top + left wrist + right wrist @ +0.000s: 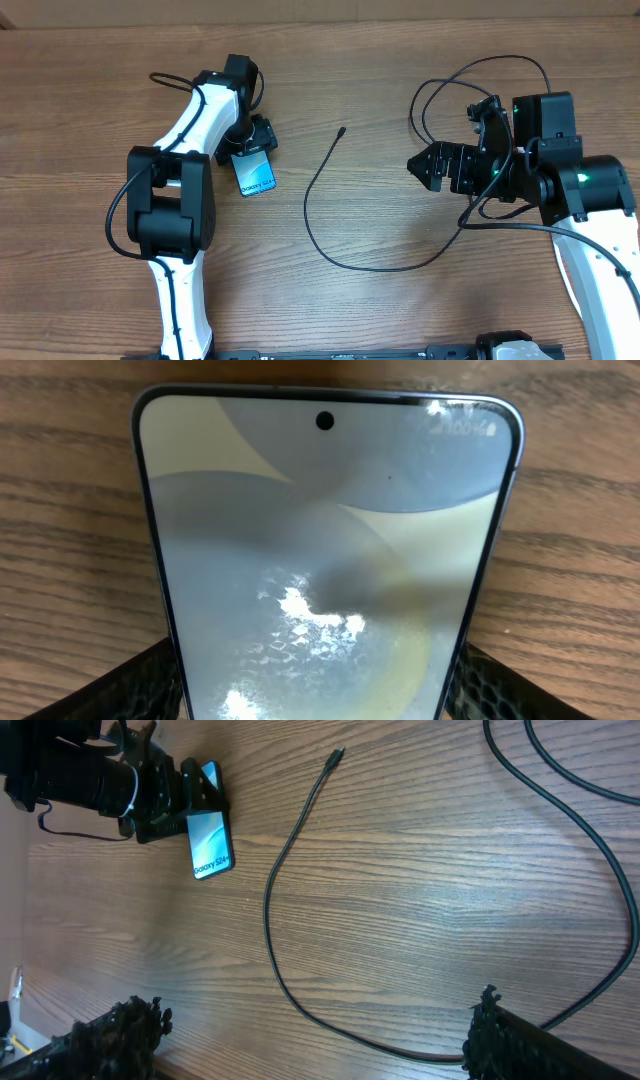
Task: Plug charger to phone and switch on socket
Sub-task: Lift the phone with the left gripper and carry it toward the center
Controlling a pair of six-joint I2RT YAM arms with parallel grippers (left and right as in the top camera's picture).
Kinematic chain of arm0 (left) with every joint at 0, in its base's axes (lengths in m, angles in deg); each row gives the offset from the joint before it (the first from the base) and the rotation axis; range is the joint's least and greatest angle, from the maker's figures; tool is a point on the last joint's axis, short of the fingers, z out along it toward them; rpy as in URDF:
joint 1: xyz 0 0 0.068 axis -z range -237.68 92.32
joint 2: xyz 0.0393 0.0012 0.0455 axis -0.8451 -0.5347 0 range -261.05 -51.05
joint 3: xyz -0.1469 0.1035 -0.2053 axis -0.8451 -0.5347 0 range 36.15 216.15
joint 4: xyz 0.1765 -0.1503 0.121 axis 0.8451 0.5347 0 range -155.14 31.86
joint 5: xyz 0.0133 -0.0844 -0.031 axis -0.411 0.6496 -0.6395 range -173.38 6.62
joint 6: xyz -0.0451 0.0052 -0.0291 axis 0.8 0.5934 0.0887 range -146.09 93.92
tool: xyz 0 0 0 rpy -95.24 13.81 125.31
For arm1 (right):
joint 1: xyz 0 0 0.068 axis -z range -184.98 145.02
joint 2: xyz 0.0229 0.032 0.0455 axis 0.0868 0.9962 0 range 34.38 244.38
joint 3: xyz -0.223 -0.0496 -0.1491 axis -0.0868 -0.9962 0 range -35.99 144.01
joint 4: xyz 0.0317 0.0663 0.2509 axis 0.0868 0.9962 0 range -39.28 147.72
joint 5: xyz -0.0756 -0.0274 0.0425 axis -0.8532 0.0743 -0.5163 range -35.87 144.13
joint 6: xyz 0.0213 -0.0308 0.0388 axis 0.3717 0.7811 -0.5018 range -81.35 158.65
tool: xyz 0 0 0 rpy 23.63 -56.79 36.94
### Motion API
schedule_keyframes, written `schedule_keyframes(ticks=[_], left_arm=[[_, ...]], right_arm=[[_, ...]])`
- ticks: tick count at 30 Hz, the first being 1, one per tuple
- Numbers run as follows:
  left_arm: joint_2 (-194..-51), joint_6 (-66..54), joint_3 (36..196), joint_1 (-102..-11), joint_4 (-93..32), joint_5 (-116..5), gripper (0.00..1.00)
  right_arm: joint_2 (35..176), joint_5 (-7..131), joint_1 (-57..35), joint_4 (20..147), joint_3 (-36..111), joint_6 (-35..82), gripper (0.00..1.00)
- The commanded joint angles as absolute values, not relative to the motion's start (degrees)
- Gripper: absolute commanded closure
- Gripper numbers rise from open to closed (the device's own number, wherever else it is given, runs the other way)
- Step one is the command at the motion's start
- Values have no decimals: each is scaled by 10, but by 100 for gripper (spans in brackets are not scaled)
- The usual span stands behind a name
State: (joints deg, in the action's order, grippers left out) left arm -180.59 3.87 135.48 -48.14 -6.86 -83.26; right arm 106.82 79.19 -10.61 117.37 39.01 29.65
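The phone lies on the wooden table with its light blue screen up; it fills the left wrist view and shows small in the right wrist view. My left gripper is closing on the phone's end, with one finger at each long edge. The charger is a thin black cable curving across the table middle, its connector tip lying free right of the phone. Its far end runs under my right arm and the plug is hidden. My right gripper is open and empty above the cable. The socket is out of view.
The charger cable's loops lie on the table under the right arm and cross the top right of the right wrist view. The table's edge shows at the left of that view.
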Motion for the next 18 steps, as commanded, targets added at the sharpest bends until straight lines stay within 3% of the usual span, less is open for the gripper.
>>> schedule_keyframes(ticks=[1, 18], left_arm=[[-1831, 48, 1329, -462, -80, -778, 20], [-1830, 74, 1339, -458, -75, -759, 25]], right_arm=[[1067, 786, -104, 1173, 406, 297, 0], [1067, 786, -104, 1173, 406, 298, 0]])
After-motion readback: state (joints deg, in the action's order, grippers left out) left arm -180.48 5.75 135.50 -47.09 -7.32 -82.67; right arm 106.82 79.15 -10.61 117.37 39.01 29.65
